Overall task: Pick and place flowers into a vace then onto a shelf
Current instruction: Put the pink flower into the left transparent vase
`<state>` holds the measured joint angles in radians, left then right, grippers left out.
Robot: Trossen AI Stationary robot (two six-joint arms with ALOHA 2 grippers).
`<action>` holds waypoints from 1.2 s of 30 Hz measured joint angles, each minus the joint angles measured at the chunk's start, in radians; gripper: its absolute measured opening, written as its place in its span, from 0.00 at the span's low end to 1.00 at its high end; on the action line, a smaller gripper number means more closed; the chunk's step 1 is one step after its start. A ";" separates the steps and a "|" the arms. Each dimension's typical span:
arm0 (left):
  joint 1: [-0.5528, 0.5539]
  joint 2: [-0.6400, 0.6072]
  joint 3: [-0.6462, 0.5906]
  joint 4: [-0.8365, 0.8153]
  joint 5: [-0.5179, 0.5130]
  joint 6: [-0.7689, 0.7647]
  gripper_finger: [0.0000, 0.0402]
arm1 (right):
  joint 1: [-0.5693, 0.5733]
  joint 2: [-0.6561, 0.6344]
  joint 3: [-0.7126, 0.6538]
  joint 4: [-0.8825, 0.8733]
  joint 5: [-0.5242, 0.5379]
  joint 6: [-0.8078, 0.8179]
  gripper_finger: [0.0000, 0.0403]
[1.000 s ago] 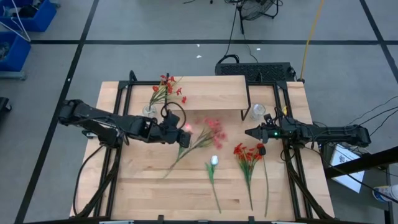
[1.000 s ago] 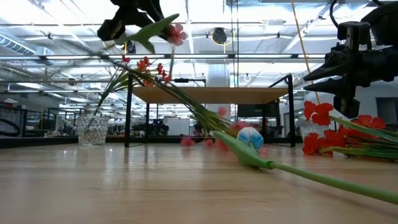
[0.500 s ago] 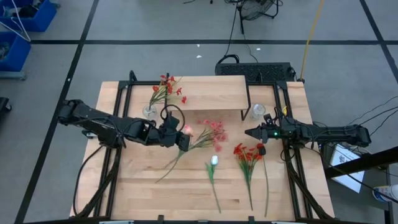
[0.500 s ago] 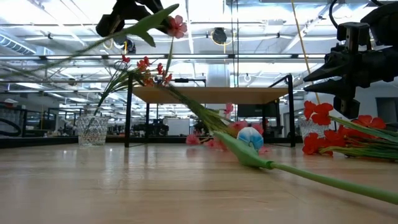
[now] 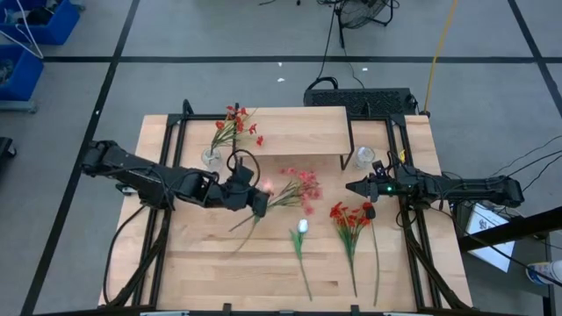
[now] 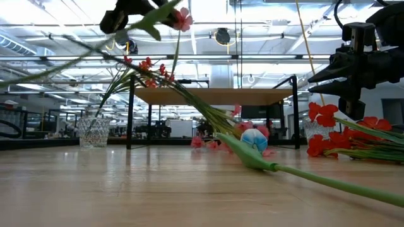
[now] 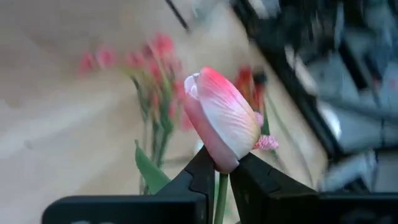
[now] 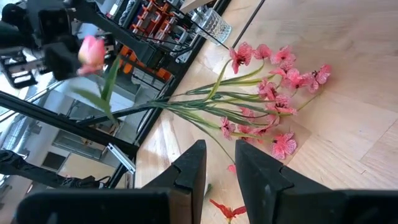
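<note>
The left gripper (image 7: 222, 180) pinches the stem of a pink tulip bud (image 7: 222, 118), lifted above mid-table; its lower stem is cut off from view. The right gripper (image 8: 217, 163) hovers at the right, fingers nearly closed, empty. The shelf (image 5: 303, 130) stands at the far edge.

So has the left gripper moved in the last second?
Yes, slightly. In the high view the left gripper, shut on the pink bud, has moved a little toward the near edge, still beside the pink spray.
</note>
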<state>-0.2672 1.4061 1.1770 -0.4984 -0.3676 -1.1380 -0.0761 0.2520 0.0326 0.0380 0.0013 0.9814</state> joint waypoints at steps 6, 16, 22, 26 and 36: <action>0.012 0.003 0.000 0.004 0.107 -0.013 0.11 | 0.000 0.000 0.000 -0.002 0.000 -0.009 0.19; 0.003 0.006 -0.001 -0.024 0.086 -0.049 0.10 | 0.000 0.000 0.000 -0.003 0.000 -0.019 0.19; 0.032 0.055 -0.004 -0.155 0.315 -0.101 0.22 | 0.000 0.004 0.000 -0.003 0.028 -0.024 0.19; 0.021 0.055 0.002 -0.098 0.323 -0.045 0.26 | -0.001 0.013 0.000 -0.002 0.053 -0.020 0.19; 0.028 0.066 0.000 -0.033 0.393 -0.033 0.07 | -0.001 0.030 0.000 -0.003 0.053 -0.004 0.19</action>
<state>-0.2397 1.4725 1.1770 -0.5314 0.0253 -1.1715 -0.0769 0.2817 0.0326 0.0347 0.0540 0.9777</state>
